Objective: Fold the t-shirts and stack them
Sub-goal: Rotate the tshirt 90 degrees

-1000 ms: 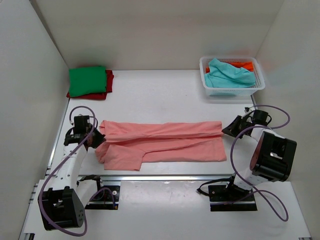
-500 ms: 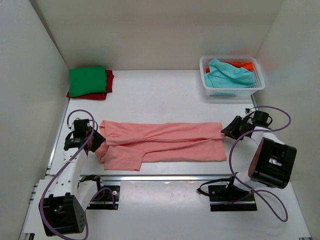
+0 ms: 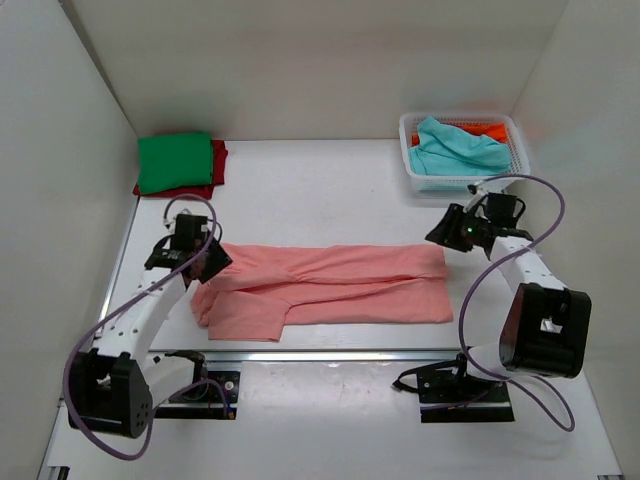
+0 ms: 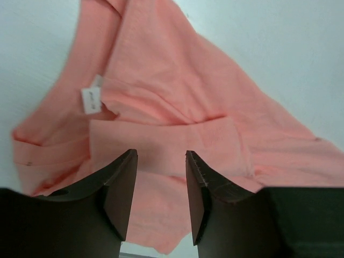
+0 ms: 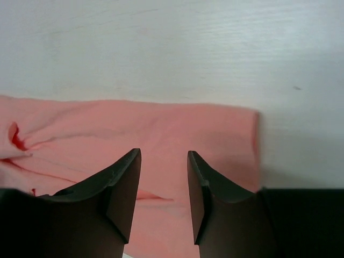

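Cloth in two colours sits folded at the far left corner of the counter (image 3: pixel 320 190): a green t-shirt (image 3: pixel 175 162) lies on top of a red t-shirt (image 3: pixel 218 165). Closer to the arms' bases, we find the left jaws over the left end of the salmon-pink t-shirt (image 3: pixel 330 290), which lies flat across the middle of the counter as a long band folded lengthwise. From the left wrist we see these jaws parted to a middling gap with nothing between them. The pink cloth shows through the gap, and its white label (image 4: pixel 91 100) lies up and to the left of the fingers (image 4: pixel 121 188).

The right jaws hang just at the shirt's far right corner, tips pointing toward the cloth. We see them standing apart too, rather narrow, gripping nothing. In the right wrist view the shirt's straight edge and corner lie on the counter beyond the gap. At the far right, a white basket (image 3: pixel 465 183) holds a teal t-shirt (image 3: pixel 455 150) over an orange t-shirt (image 3: pixel 490 128).
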### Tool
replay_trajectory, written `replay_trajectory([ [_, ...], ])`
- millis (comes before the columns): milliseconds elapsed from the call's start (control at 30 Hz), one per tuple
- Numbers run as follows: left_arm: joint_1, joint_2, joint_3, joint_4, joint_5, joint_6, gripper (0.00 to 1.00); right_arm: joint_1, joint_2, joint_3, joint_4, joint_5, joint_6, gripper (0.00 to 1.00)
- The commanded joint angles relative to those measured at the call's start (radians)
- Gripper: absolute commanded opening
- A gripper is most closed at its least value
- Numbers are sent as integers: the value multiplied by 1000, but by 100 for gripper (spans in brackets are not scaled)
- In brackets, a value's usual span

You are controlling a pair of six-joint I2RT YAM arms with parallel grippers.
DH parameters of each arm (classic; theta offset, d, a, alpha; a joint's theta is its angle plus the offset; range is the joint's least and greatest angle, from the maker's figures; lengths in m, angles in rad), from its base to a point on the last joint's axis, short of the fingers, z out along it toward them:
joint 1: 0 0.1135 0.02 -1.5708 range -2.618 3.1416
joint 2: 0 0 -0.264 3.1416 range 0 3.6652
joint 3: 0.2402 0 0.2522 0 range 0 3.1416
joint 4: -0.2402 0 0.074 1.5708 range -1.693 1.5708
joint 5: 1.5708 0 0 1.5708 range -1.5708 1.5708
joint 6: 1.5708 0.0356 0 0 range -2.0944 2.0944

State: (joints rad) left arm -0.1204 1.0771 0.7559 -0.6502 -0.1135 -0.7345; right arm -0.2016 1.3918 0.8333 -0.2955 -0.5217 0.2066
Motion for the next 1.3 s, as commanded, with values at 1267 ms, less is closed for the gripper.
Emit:
replay_trajectory([
  [1267, -211, 1716, 1959, -368, 267, 265, 49, 958, 64, -165, 70, 244, 513, 19],
])
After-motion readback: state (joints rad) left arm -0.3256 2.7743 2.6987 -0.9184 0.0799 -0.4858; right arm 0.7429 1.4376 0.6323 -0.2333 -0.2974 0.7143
